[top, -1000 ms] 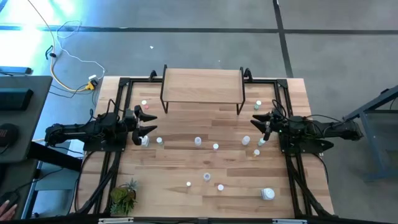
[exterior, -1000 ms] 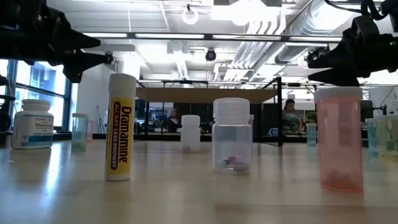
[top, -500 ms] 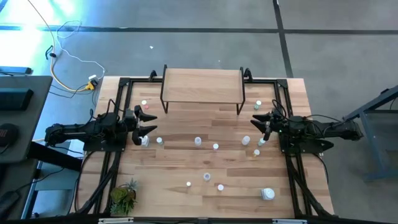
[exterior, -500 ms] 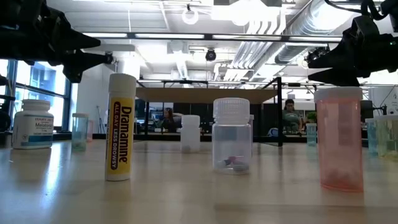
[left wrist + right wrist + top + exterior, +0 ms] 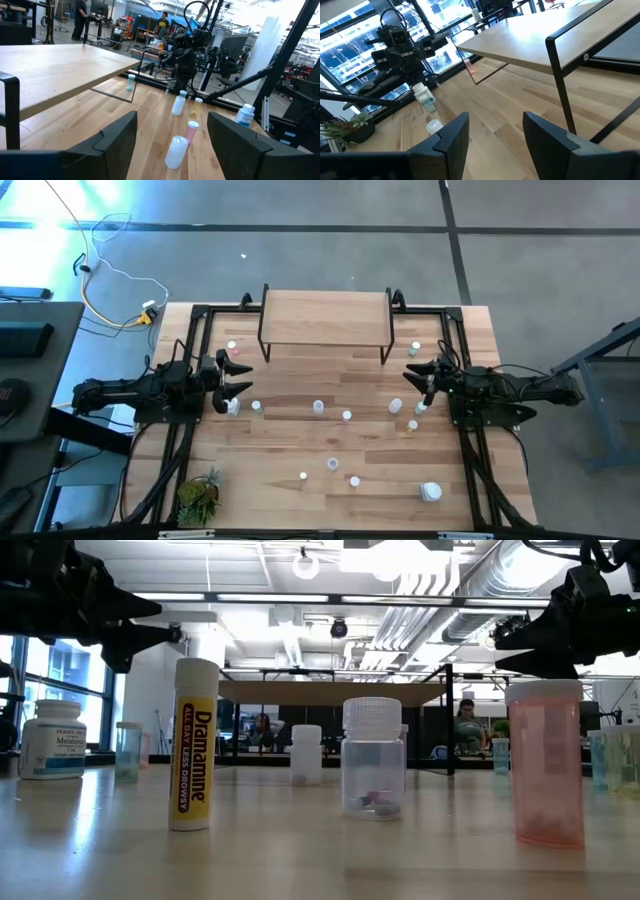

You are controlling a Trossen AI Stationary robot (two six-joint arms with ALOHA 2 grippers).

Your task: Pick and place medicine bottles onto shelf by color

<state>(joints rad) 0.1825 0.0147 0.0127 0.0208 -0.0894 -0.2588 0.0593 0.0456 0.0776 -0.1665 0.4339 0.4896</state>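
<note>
High view. The shelf [image 5: 325,315] stands at the far edge of the table [image 5: 290,440], and its top board carries no bottles. The bottles [image 5: 319,407] are scattered across the table in front of it, with a larger white one [image 5: 431,492] near the front right corner and a potted plant [image 5: 198,494] at the front left. The left gripper [image 5: 236,378] hangs at the left side of the table, jaws apart, holding nothing, just beside a small bottle. The right gripper [image 5: 415,376] hangs at the right side, likewise parted and holding nothing. Compared with the pictures from a second ago, neither arm nor any bottle has moved.

Low view. A yellow-labelled tube [image 5: 194,745], a clear bottle [image 5: 372,758] and a pink bottle [image 5: 545,761] stand upright in the foreground. Both arms hang above them, unchanged. Only a person in the room behind has shifted.

Left wrist view. The left gripper [image 5: 170,141] shows its two fingers spread, with bottles [image 5: 178,104] on the table between it and the far arm.

Right wrist view. The right gripper [image 5: 495,135] is spread and holds nothing; the shelf [image 5: 540,37] board lies ahead.

Judgement: the arms are pausing. No sorting has begun, and every bottle remains to be placed.
</note>
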